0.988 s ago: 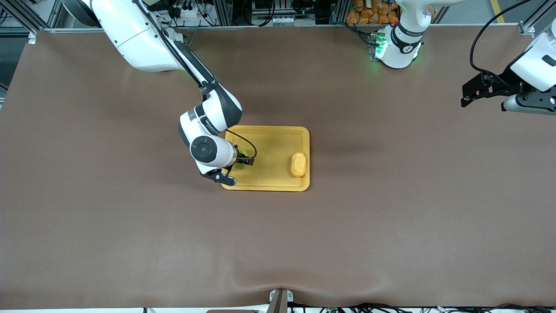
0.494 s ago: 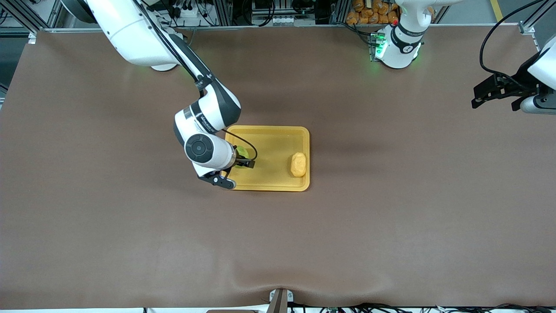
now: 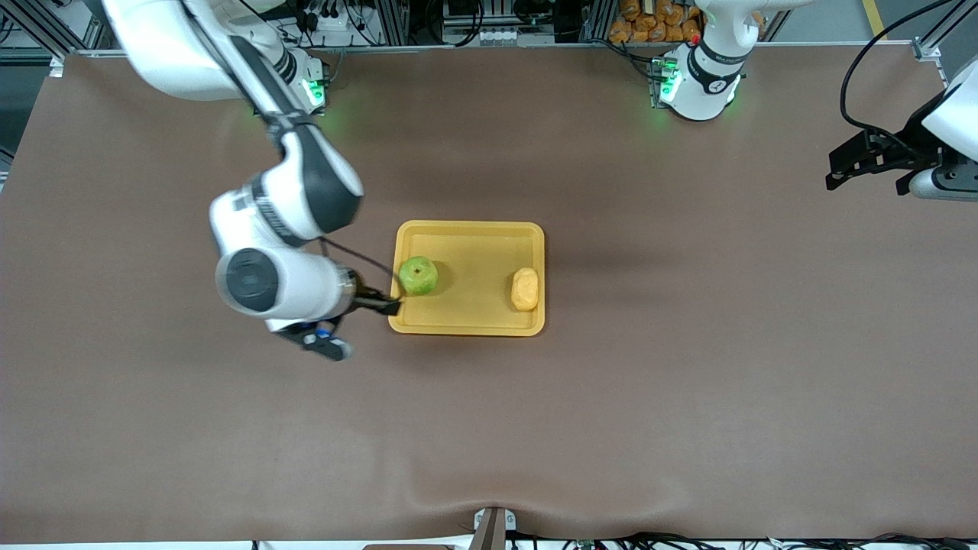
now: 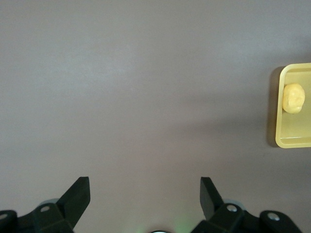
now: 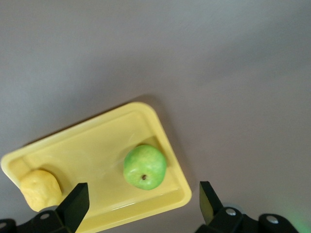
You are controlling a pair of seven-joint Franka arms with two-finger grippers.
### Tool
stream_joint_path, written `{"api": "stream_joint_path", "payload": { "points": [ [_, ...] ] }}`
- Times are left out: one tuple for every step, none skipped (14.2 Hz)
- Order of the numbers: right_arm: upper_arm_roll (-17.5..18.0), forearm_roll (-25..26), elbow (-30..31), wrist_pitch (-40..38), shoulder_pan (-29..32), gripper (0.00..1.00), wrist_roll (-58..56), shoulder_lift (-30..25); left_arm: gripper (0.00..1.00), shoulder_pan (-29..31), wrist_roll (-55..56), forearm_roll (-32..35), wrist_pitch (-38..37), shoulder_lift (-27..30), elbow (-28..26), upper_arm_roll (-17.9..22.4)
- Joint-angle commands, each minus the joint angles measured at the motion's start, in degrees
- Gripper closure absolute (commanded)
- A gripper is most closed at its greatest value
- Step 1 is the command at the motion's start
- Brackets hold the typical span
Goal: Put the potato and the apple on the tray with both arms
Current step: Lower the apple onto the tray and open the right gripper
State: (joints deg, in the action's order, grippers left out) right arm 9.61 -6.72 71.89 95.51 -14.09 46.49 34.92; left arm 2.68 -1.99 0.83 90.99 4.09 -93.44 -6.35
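The yellow tray [image 3: 467, 327] lies mid-table. The green apple [image 3: 418, 275] sits in it at the end toward the right arm. The potato [image 3: 524, 289] rests in it by the rim toward the left arm. My right gripper [image 3: 374, 305] hangs open and empty over the tray's rim beside the apple. Its wrist view shows the apple [image 5: 145, 166], the potato [image 5: 40, 189] and the tray [image 5: 146, 109] below the open right gripper [image 5: 143, 196]. My left gripper [image 3: 871, 164] waits open over the left arm's end of the table; its own view shows the left gripper [image 4: 144, 187] above bare cloth, with the tray [image 4: 294, 141] and potato [image 4: 293, 98] at the edge.
Brown cloth [image 3: 688, 382] covers the whole table. A bag of orange items [image 3: 649, 19] stands off the table near the left arm's base [image 3: 699, 84]. A small clamp [image 3: 493, 527] sits at the table edge nearest the front camera.
The right arm has risen and drawn back toward its own end of the table, uncovering the apple, which stays in the tray. The left arm has shifted slightly toward its end of the table.
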Motion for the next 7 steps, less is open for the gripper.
{"api": "stream_joint_path", "payload": {
  "points": [
    [0.32, -0.57, -5.34, -5.41, 2.74, 0.0, -0.26, 0.33, 0.0, -0.13, -0.56, -0.65, -0.47, 0.3, 0.1, -0.24],
    [0.23, -0.4, -6.66, -6.38, 3.54, 0.0, -0.26, 0.32, 0.0, -0.3, -0.47, -0.74, -0.47, 0.3, 0.1, -0.33],
    [0.23, -0.31, -7.55, -7.35, 4.59, 0.0, -0.26, 0.15, 0.0, -0.22, -0.47, -0.74, -0.47, 0.13, 0.1, -0.94],
    [0.14, -0.22, -8.69, -8.4, 6.34, 0.0, -0.26, -0.03, 0.0, -0.22, -0.47, -0.74, -0.47, 0.04, 0.1, -1.38],
    [0.14, -0.22, -9.66, -9.28, 7.75, 0.0, -0.26, -0.64, 0.0, -0.22, -0.64, -0.65, -0.47, 0.13, 0.1, -1.56],
    [0.14, -0.22, -9.84, -10.07, 9.07, 0.0, -0.26, -1.34, 0.0, -0.3, -0.73, -0.57, -0.47, 0.13, 0.27, -2.34],
    [0.23, -0.22, -9.84, -10.78, 10.21, 0.0, -0.26, -1.95, 0.0, -0.13, -0.38, -0.48, -0.38, 0.22, 0.27, -3.57]
  ]
}}
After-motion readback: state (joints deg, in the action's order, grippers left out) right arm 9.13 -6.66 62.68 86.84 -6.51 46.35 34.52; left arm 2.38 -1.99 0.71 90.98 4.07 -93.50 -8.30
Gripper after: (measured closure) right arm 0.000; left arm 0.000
